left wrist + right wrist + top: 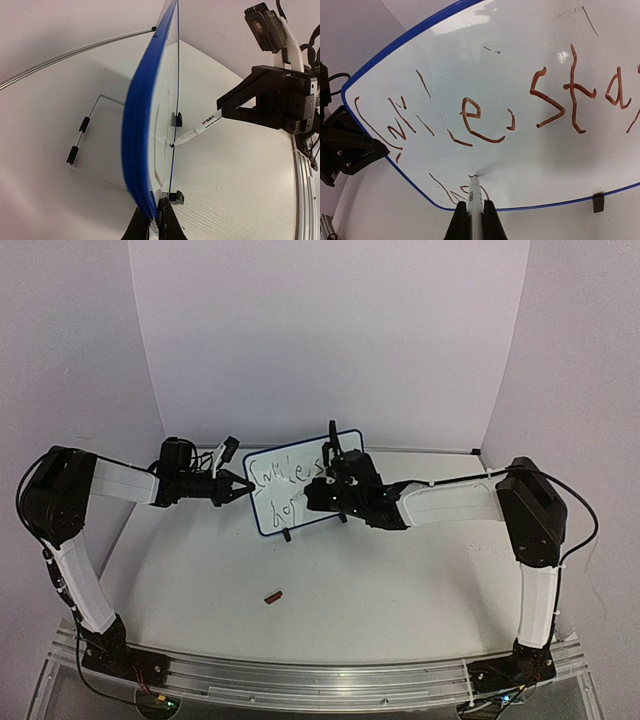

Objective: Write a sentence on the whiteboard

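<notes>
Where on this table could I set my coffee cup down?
The widest bare patch of table lies between the whiteboard and the near metal rail, apart from a small dark red piece. It is crowded at the board, where the left end effector grips its edge and the right end effector presses a marker on it.

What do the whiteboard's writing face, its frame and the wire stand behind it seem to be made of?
Writing face: glossy white coating, maybe melamine or enamel; it shows bright glare spots. Frame: smooth blue, probably plastic. Wire stand: thin bright metal rod, with black, likely rubber, sleeves.
</notes>
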Controlling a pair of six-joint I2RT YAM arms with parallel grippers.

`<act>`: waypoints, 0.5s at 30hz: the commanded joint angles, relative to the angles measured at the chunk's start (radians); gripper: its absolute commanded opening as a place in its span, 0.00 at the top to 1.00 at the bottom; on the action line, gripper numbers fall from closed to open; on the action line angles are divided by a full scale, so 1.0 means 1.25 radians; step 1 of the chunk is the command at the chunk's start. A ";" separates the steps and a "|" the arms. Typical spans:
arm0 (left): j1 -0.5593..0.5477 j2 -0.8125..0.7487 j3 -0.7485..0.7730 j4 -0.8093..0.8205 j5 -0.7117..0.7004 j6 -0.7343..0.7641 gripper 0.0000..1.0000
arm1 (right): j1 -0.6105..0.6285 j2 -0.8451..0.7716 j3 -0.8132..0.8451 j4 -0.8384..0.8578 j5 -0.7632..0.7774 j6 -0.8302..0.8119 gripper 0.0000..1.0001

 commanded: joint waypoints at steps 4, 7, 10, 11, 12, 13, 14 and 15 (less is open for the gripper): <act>0.000 0.002 -0.007 -0.044 -0.078 0.053 1.00 | -0.006 -0.035 -0.023 -0.019 0.065 0.003 1.00; -0.001 0.002 -0.007 -0.044 -0.077 0.052 1.00 | -0.006 -0.040 -0.035 -0.022 0.068 0.005 1.00; 0.000 0.003 -0.007 -0.043 -0.077 0.051 1.00 | -0.005 -0.038 -0.038 -0.025 0.056 0.004 1.00; 0.000 0.003 -0.007 -0.043 -0.077 0.051 1.00 | -0.005 -0.034 -0.035 -0.025 0.046 0.002 1.00; 0.000 0.003 -0.006 -0.043 -0.077 0.051 1.00 | -0.005 -0.030 -0.031 -0.025 0.034 -0.001 1.00; -0.001 0.003 -0.007 -0.043 -0.077 0.052 1.00 | -0.005 -0.026 -0.023 -0.024 0.020 -0.007 1.00; 0.000 0.003 -0.007 -0.043 -0.077 0.051 1.00 | -0.005 -0.021 -0.019 -0.024 0.009 -0.010 1.00; 0.000 0.003 -0.007 -0.043 -0.077 0.051 1.00 | -0.005 -0.017 -0.017 -0.022 0.000 -0.013 1.00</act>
